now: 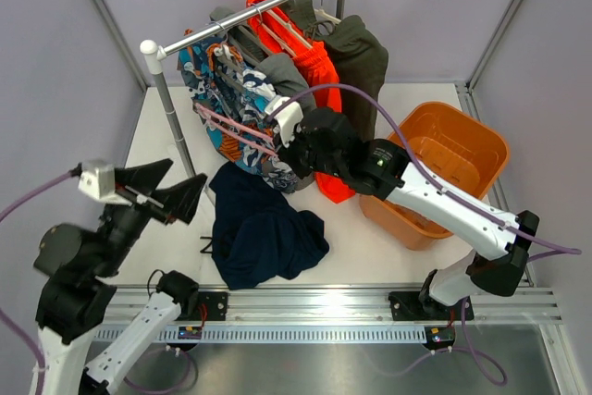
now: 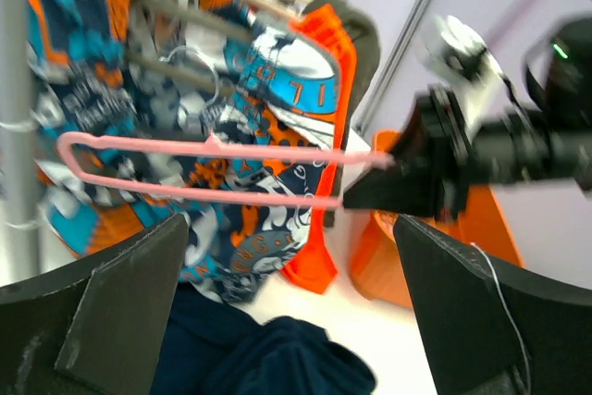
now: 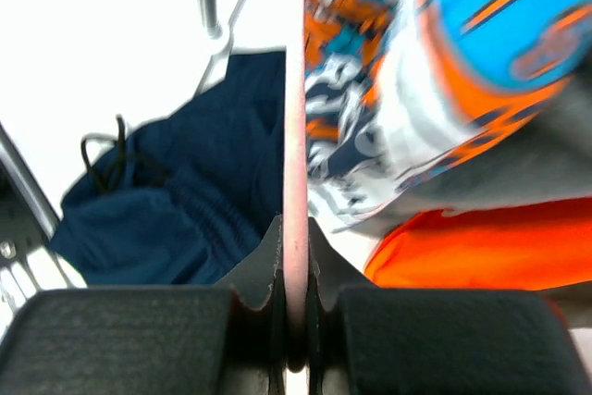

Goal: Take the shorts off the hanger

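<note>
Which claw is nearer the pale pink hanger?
Right. The right claw is shut on the hanger; the left claw is open, facing it from a distance, not touching.

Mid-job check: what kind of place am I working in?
Looks like a robot test cell dressed as a wardrobe corner, not a real home: a white clothes rail hung with garments, an orange plastic tub, and bare pale panels in aluminium posts.

The shorts [image 1: 264, 228] lie on the table [image 1: 370, 256], in front of the rack [image 1: 250, 14] and its hanging clothes [image 1: 324, 62]. The hanger [image 2: 185, 147] hangs before those clothes, its right end clamped between the jaws of the right gripper [image 1: 280, 141]. A tub [image 1: 407, 224] stands to the right. The left gripper [image 1: 185, 182] hangs left of the shorts.
</note>
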